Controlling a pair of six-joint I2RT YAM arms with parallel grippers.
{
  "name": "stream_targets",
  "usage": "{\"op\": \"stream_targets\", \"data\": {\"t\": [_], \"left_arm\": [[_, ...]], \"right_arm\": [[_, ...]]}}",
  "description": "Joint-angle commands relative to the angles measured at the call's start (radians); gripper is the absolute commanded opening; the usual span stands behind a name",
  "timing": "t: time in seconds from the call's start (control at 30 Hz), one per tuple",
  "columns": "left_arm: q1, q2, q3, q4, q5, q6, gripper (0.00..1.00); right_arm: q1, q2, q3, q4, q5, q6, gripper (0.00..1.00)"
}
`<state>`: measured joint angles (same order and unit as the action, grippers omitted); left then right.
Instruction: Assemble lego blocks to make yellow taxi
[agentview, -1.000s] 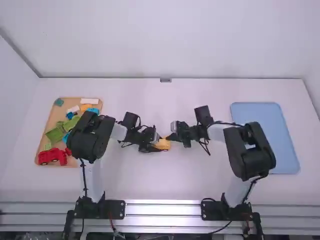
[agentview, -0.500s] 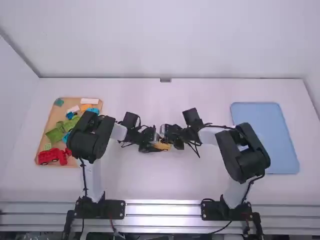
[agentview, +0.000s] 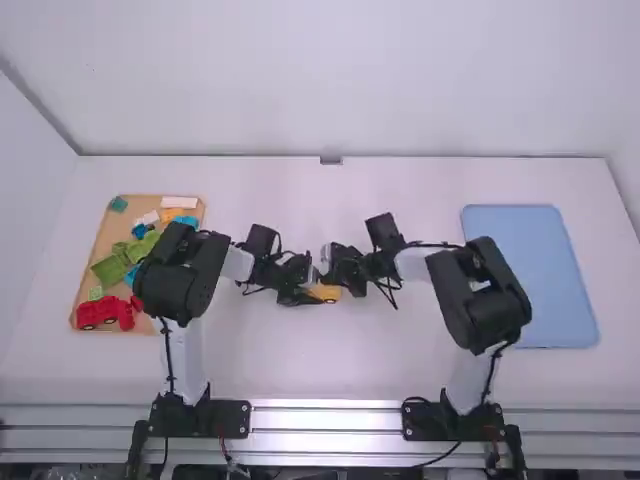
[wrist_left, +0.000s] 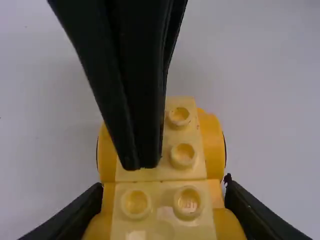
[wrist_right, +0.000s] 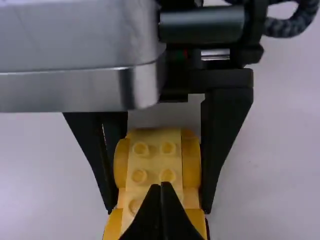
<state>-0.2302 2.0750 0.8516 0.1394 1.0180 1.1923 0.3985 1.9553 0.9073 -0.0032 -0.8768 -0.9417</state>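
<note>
In the high view, my left gripper (agentview: 308, 292) holds the yellow block car (agentview: 328, 293) near the middle of the table. Beside it, my right gripper (agentview: 330, 272) reaches in from the right over the car. The left wrist view has my left gripper (wrist_left: 164, 207) shut on the sides of the yellow car (wrist_left: 185, 137), which has pale yellow studded plates between round yellow wheel parts. My right gripper (wrist_right: 161, 192) is shut with no block between its fingers, its tips over the studded top of the yellow car (wrist_right: 155, 160); contact cannot be told.
On the left, a tan tray (agentview: 90, 272) bears green, blue, white and orange blocks and a red vehicle (agentview: 105, 314). A blue tray (agentview: 540, 270) lies on the right, partly behind the right arm's elbow.
My right gripper has shifted left from beside the yellow car to over it, mostly in the first half second. My left arm and the car have stayed in place.
</note>
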Motion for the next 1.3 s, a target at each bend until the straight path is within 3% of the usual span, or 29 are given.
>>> {"op": "stream_targets", "data": {"t": [0.0, 0.1, 0.33, 0.57, 0.8, 0.97, 1.07, 1.1, 1.2, 1.23, 1.27], "left_arm": [[-0.006, 0.016, -0.008, -0.004, -0.016, 0.002, 0.35], [-0.006, 0.016, -0.008, -0.001, -0.017, 0.002, 0.34], [-0.006, 0.016, -0.007, -0.001, -0.017, 0.002, 0.33], [-0.006, 0.016, -0.008, 0.000, -0.013, 0.002, 0.34], [-0.006, 0.016, -0.008, 0.000, -0.013, 0.002, 0.34], [-0.006, 0.016, -0.008, 0.008, -0.013, 0.002, 0.34], [-0.008, 0.016, -0.008, 0.068, -0.014, -0.059, 0.35], [-0.008, 0.016, -0.008, 0.078, -0.014, -0.071, 0.35], [-0.016, 0.016, -0.008, 0.136, -0.018, -0.147, 0.35], [-0.018, 0.016, -0.008, 0.140, -0.023, -0.151, 0.34], [-0.018, 0.016, -0.008, 0.141, -0.042, -0.153, 0.35]], "right_arm": [[0.004, 0.055, -0.029, -0.049, 0.150, -0.030, 0.00], [0.003, 0.055, -0.042, -0.064, 0.206, -0.024, 0.00], [-0.031, 0.055, -0.103, -0.014, 0.159, -0.024, 0.00], [-0.013, 0.055, -0.129, 0.041, 0.168, 0.025, 0.00], [-0.037, -0.004, -0.082, 0.151, -0.035, 0.002, 0.00], [-0.121, -0.111, -0.033, 0.146, -0.138, 0.036, 0.00], [-0.169, -0.177, -0.031, 0.146, -0.132, 0.085, 0.29], [-0.174, -0.183, -0.031, 0.146, -0.132, 0.089, 0.31], [-0.197, -0.197, -0.031, 0.154, -0.133, 0.113, 0.56], [-0.200, -0.198, -0.031, 0.154, -0.133, 0.112, 0.57], [-0.204, -0.198, -0.031, 0.153, -0.137, 0.113, 0.98]]}}
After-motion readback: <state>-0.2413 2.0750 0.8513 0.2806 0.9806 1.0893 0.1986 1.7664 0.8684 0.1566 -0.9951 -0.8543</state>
